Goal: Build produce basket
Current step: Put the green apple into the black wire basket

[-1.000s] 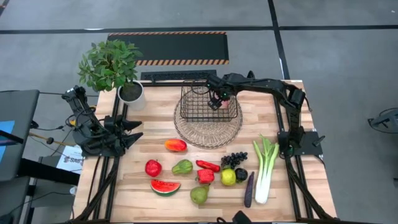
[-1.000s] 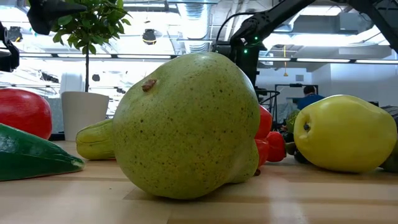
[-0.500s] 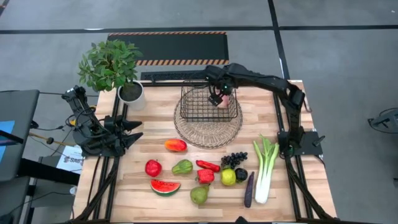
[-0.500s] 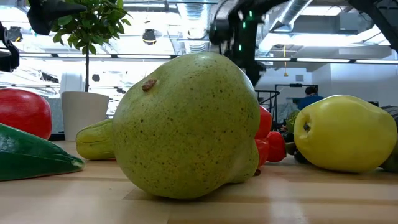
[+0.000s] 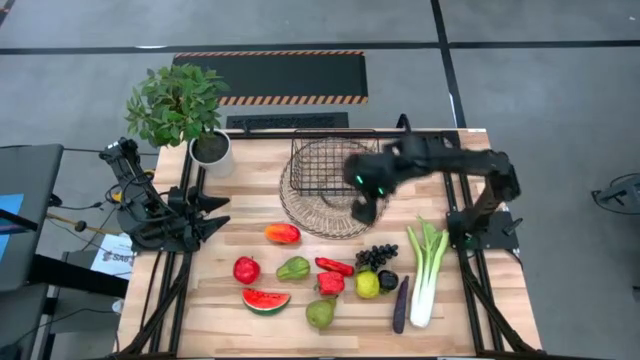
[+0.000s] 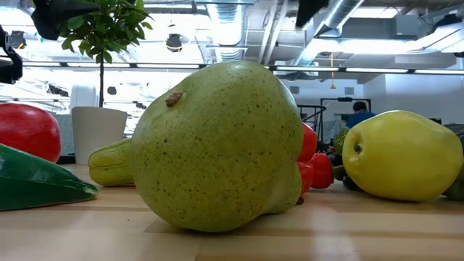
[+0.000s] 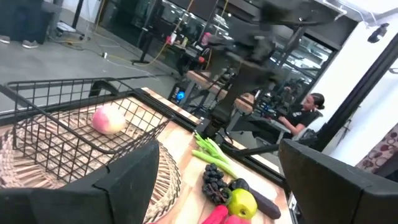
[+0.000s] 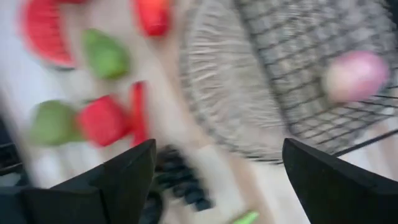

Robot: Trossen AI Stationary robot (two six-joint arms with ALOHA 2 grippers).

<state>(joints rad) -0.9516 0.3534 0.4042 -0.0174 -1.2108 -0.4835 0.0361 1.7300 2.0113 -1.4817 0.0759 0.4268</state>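
Right claw [image 5: 366,210] spread, empty, over tray's [image 5: 300,212] near right rim; peach [image 7: 109,119] in basket [image 7: 74,134]. Left claw [image 5: 210,210] spread, parked. Advise: centre over grapes [image 5: 377,256], descend straight.

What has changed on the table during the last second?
The right gripper, jaws open, left the peach in the basket and swung out toward the table's front, over the round tray. The left gripper and the remaining produce did not move.

The right wrist view is smeared so the watermelon slice [image 8: 46,32] runs off its edge, and in the low view a green pear [image 6: 217,148] hides most produce behind it.
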